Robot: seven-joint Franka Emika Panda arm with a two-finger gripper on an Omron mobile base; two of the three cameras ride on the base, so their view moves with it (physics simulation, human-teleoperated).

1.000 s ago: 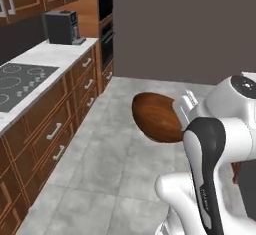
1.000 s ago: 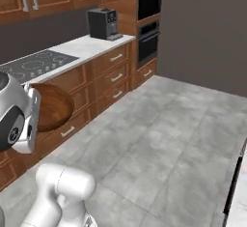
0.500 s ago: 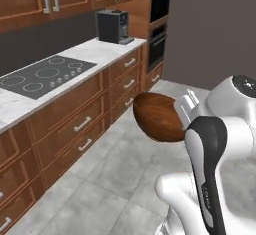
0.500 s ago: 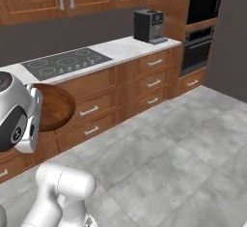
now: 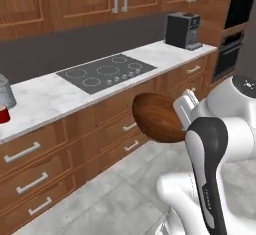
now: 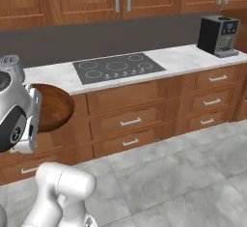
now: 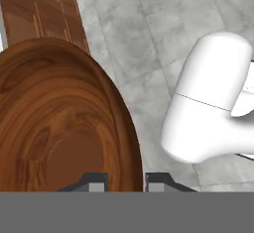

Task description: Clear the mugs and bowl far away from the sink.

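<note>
Hand view: our gripper [image 7: 126,180] clamps the bowl [image 7: 59,118] by its rim; the base has swung toward the stovetop [image 5: 107,71], so we judge transport underway.

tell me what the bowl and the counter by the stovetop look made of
The bowl: wood, going by its brown swirling grain, with a glossy finish. The counter: likely marble or a similar stone, pale with faint grey veining. Since everything is rendered, both are judged by look alone.
</note>
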